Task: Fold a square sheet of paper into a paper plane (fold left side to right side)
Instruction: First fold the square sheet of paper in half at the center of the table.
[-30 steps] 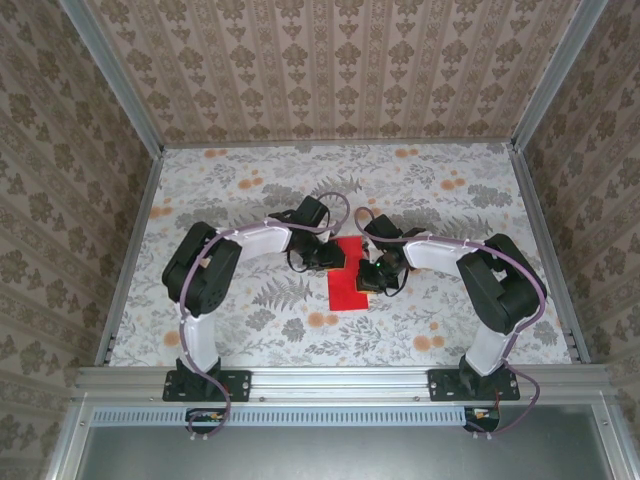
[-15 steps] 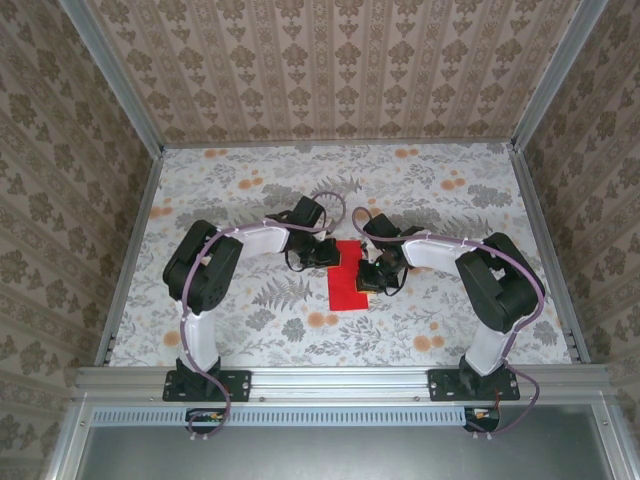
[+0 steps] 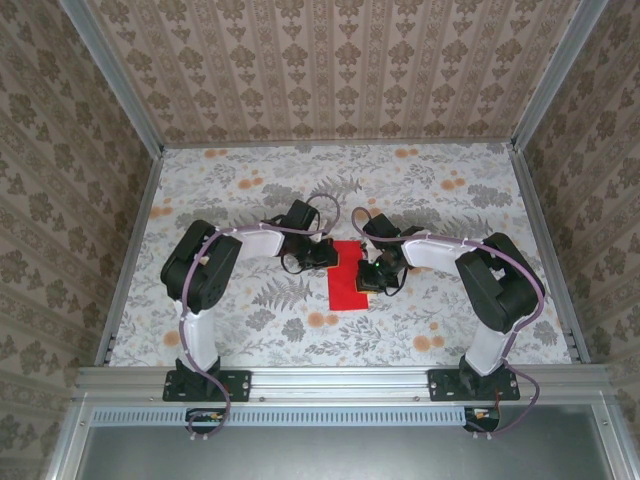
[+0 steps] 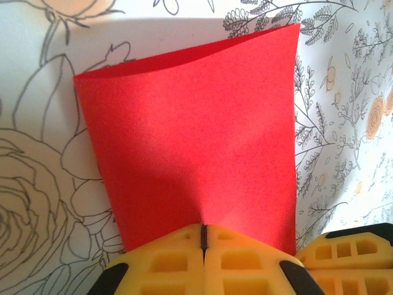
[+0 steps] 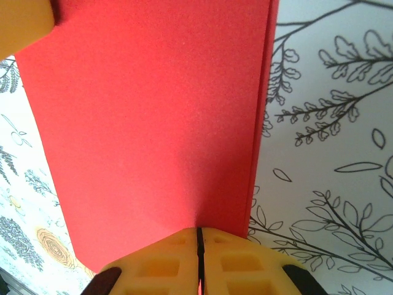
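Note:
The square sheet of paper [image 3: 346, 279] lies on the flowered table as a narrow bright red rectangle, doubled over, with two layers showing along its right edge [image 5: 261, 123]. My left gripper [image 3: 328, 257] sits at its far left corner. The yellow fingers are shut, and the red paper [image 4: 190, 135] puckers into the slit between the tips [image 4: 203, 228]. My right gripper [image 3: 368, 276] is at the sheet's right side. Its tips [image 5: 199, 232] are shut and rest on the top layer [image 5: 147, 123], just inside the right edge.
Patterned walls [image 3: 340, 60] and metal rails [image 3: 130, 250] enclose the table. Both arms bend inward over the middle, their grippers a few centimetres apart; a yellow finger [image 4: 350, 246] of the right gripper shows beside the left one. Orange flower blotches [image 3: 322, 320] dot the tabletop in front.
My left gripper's jaws have closed onto the paper, and its wrist has shifted slightly to the left. The right arm and the sheet have stayed put.

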{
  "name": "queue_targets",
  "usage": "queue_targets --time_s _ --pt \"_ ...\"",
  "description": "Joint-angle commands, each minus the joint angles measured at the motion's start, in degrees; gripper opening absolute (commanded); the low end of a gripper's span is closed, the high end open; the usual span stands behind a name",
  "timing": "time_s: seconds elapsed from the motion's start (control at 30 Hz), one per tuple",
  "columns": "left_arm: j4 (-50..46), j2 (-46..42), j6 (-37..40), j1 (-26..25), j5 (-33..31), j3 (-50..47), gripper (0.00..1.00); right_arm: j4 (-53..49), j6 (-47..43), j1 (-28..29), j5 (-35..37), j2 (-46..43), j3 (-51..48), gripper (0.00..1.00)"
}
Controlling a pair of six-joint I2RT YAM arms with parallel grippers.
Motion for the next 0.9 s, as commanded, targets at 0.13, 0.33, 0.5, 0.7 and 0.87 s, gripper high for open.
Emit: queue_targets --time_s 0.13,0.33,0.5,0.7,0.87 --pt "4.6 3.3 -2.1 3.4 -4.7 -2.6 0.04 -6.5 -1.6 0.0 6.4 2.8 -1.7 0.10" --pt "5.8 4.0 -1.9 5.3 -4.4 -0.4 0.04 -6.5 -1.7 -0.1 6.4 2.9 -1.8 0.10" --pt "5.3 5.2 -1.5 6.4 -4.2 2.1 0.04 -6.6 -1.8 -0.2 6.4 3.0 -1.9 0.10" --pt "4.5 6.8 -1.2 7.1 -3.8 5.7 0.06 -6.6 -2.0 -0.3 6.3 3.1 -1.7 0.10" --pt "3.6 8.7 -0.8 7.2 -3.3 8.5 0.07 -6.8 -2.3 -0.3 6.2 3.4 -1.7 0.10"
